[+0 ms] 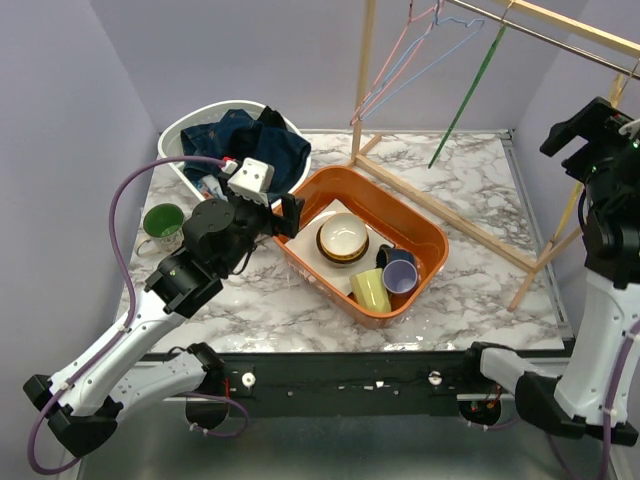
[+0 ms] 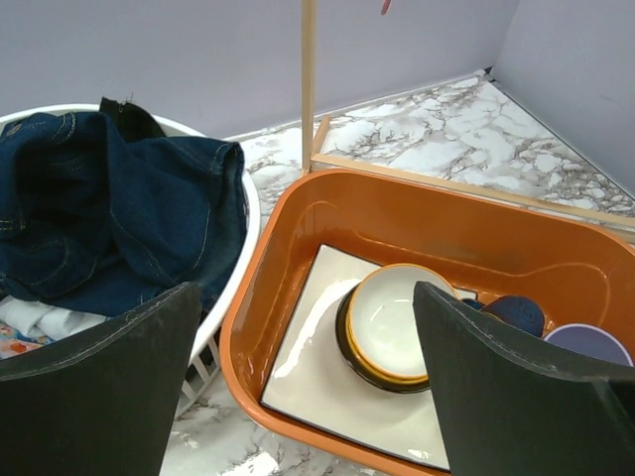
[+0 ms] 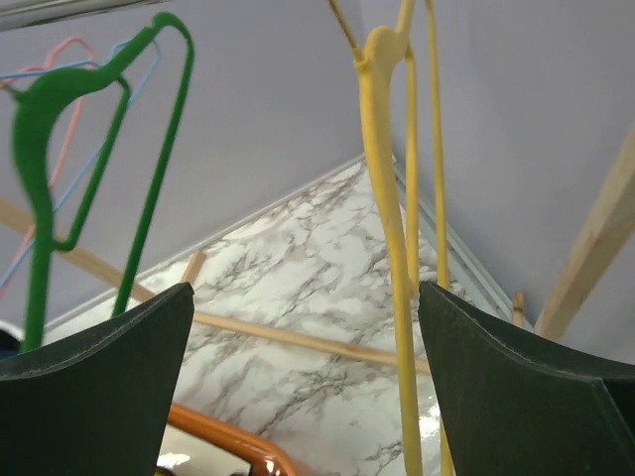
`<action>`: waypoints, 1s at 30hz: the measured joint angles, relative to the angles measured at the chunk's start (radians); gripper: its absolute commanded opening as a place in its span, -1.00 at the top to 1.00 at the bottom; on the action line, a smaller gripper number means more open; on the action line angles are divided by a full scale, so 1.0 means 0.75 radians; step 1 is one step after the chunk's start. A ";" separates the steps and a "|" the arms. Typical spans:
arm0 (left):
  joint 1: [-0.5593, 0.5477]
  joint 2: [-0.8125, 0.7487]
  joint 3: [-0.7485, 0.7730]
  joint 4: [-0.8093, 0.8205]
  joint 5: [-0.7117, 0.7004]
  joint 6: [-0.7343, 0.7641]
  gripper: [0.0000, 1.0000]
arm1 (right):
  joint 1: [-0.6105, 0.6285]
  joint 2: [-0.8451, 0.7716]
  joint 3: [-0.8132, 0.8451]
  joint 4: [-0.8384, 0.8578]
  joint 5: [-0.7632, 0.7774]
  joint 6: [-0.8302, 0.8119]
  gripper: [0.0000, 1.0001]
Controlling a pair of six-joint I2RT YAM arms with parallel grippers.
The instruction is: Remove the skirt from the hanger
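Note:
A dark blue denim garment (image 1: 250,145) lies heaped in the white laundry basket (image 1: 175,135) at the back left, and it also shows in the left wrist view (image 2: 119,208). The hangers on the wooden rail (image 1: 570,35) are bare: green (image 1: 465,100), pink, blue and yellow (image 1: 400,60). My left gripper (image 1: 283,215) is open and empty over the left rim of the orange tub (image 1: 425,235). My right gripper (image 1: 575,130) is open, high up by the rail. The yellow hanger (image 3: 382,149) hangs between its jaws, untouched, with the green hanger (image 3: 40,149) to the left.
The orange tub (image 2: 397,213) holds a square white plate (image 2: 317,367), a stacked bowl (image 2: 397,322) and three mugs (image 1: 385,280). A green cup (image 1: 162,220) stands at the left. The wooden rack's base bars (image 1: 450,215) cross the table diagonally.

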 measured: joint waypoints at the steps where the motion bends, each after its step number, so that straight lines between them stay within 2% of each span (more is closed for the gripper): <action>1: 0.000 0.002 0.000 0.003 0.001 0.000 -0.98 | 0.000 -0.028 -0.001 -0.017 -0.020 0.001 -1.00; 4: 0.000 0.020 0.014 0.001 0.011 -0.009 -0.98 | 0.000 -0.149 -0.022 -0.058 -0.101 0.006 -1.00; 8: 0.000 0.067 0.089 -0.012 0.054 -0.052 -0.98 | 0.000 -0.310 -0.086 -0.101 -0.308 0.022 -1.00; 19: 0.000 0.006 0.186 -0.063 0.204 -0.187 -0.98 | 0.000 -0.550 -0.449 -0.024 -1.166 0.147 -1.00; 24: 0.000 -0.095 0.179 -0.078 0.276 -0.217 -0.98 | 0.000 -0.668 -0.562 0.027 -1.277 0.170 -1.00; 30: 0.000 -0.269 0.068 -0.031 0.359 -0.268 -0.98 | 0.000 -0.780 -0.764 0.106 -1.339 0.199 -1.00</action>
